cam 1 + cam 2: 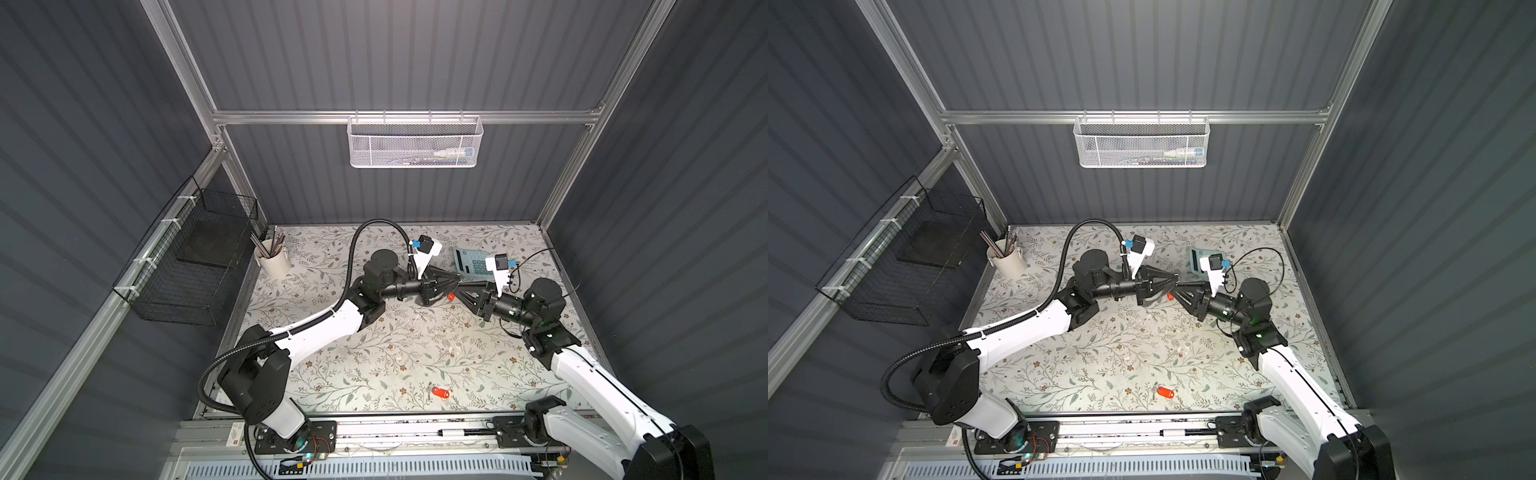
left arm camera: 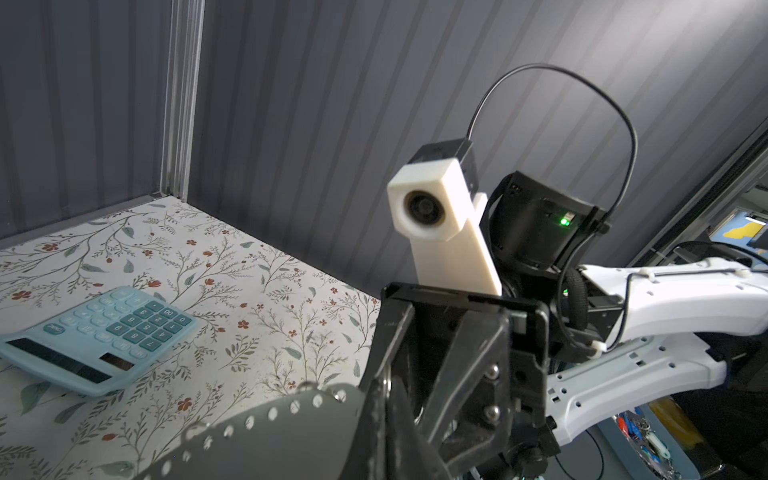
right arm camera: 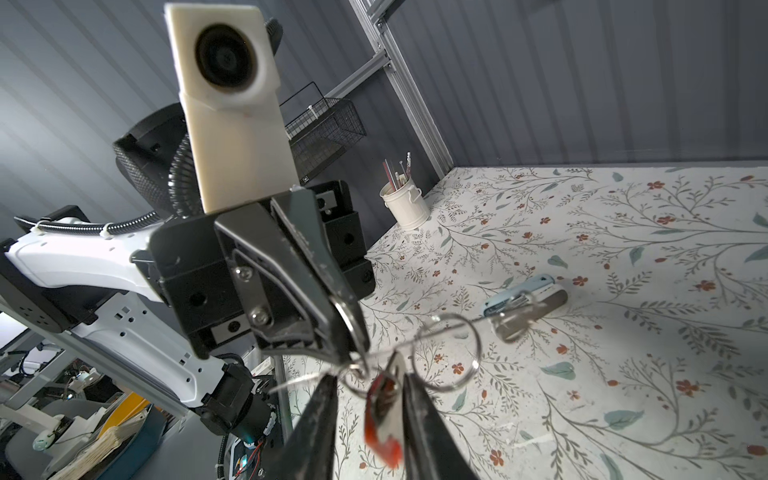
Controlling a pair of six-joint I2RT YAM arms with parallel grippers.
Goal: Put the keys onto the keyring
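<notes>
Keyring (image 2: 266, 436): flat gray plate, small holes along its scalloped rim, raised off the table (image 1: 374, 353) toward the middle-back.
Key 1 (image 3: 384, 415): red-orange tag, blurred, dangling by its metal loop just beside the keyring. Threaded or not, can't tell.
Key 2 (image 1: 441, 392): same tag, lying flat near the table's front edge, well apart.

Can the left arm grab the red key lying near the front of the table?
Probably not just now. The key lies in the open with nothing around it, but the left pincer is shut on the keyring farther back, so it's busy.
</notes>
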